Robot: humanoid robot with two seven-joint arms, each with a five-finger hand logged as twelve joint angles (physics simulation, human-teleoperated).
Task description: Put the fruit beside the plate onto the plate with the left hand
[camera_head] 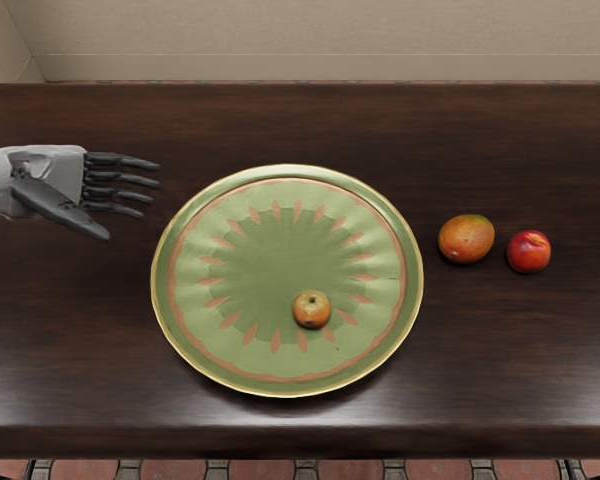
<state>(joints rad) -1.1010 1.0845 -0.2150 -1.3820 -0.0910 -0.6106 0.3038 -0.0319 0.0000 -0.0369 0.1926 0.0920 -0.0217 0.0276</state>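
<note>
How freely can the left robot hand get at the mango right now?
Probably yes: nothing tall intervenes. The open left robot hand must cross above the flat plate, whose small apple sits off the straight line to the mango.

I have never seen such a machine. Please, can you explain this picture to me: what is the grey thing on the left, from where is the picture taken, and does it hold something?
It is a simulated humanoid robot's left hand, open and holding nothing. The picture comes from the robot's head, looking down at a dark wooden table. On it lies a green plate with a small apple on it. To the plate's right lie a mango and a red fruit. The other arm is not visible.
</note>
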